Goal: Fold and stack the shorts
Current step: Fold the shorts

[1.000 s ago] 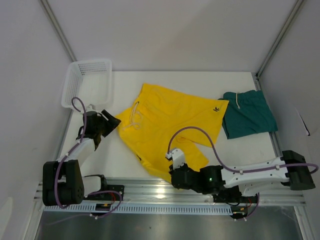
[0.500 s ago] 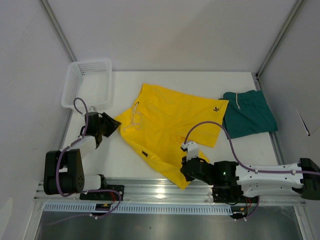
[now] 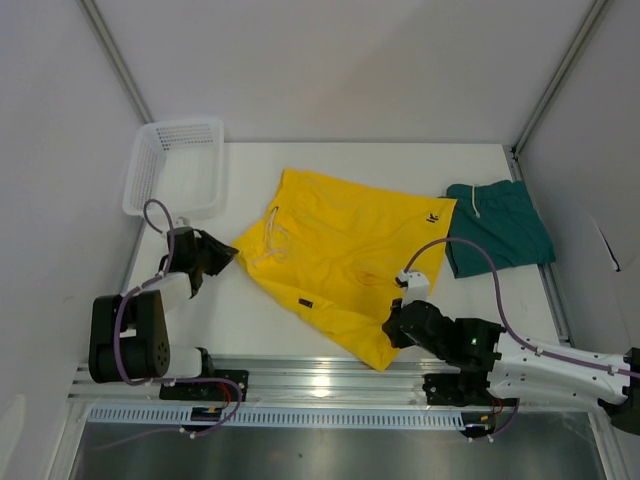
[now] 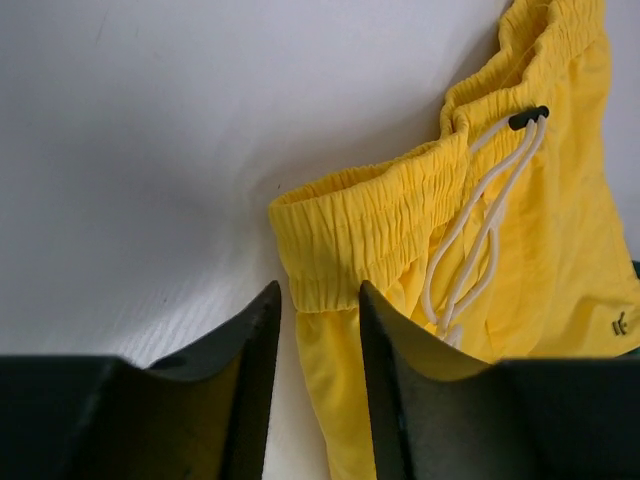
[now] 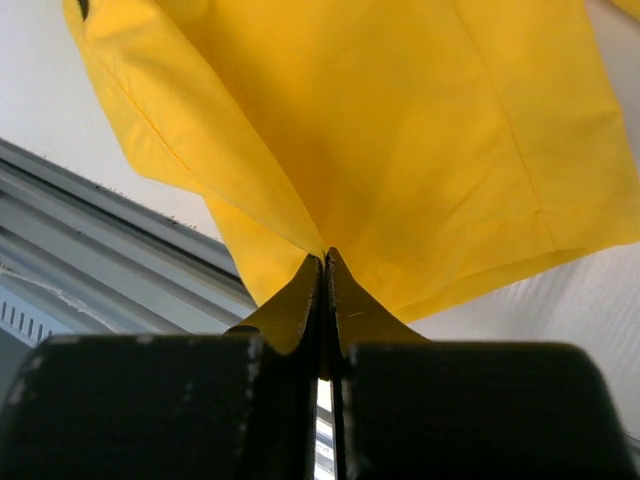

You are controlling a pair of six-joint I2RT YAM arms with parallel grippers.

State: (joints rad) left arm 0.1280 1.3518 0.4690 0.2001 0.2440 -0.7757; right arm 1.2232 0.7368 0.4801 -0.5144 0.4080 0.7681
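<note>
The yellow shorts [image 3: 340, 250] lie spread across the middle of the table, their white drawstring [image 4: 480, 230] loose by the waistband. My left gripper [image 3: 228, 252] [image 4: 318, 290] sits at the waistband's left corner. Its jaws stand apart on either side of the cloth, with bare table showing beside the left finger. My right gripper [image 3: 393, 335] [image 5: 325, 255] is shut on a pinch of the yellow shorts [image 5: 380, 120] near the leg hem at the front edge. The dark teal shorts [image 3: 500, 232] lie folded flat at the back right.
A white mesh basket [image 3: 180, 127] stands at the back left corner, just behind the left arm. The metal rail [image 5: 90, 230] at the table's near edge runs close under the right gripper. Grey walls close in both sides.
The right gripper has dragged the leg of the yellow shorts rightward along the front edge, spreading the cloth. The left jaws have narrowed around the waistband corner.
</note>
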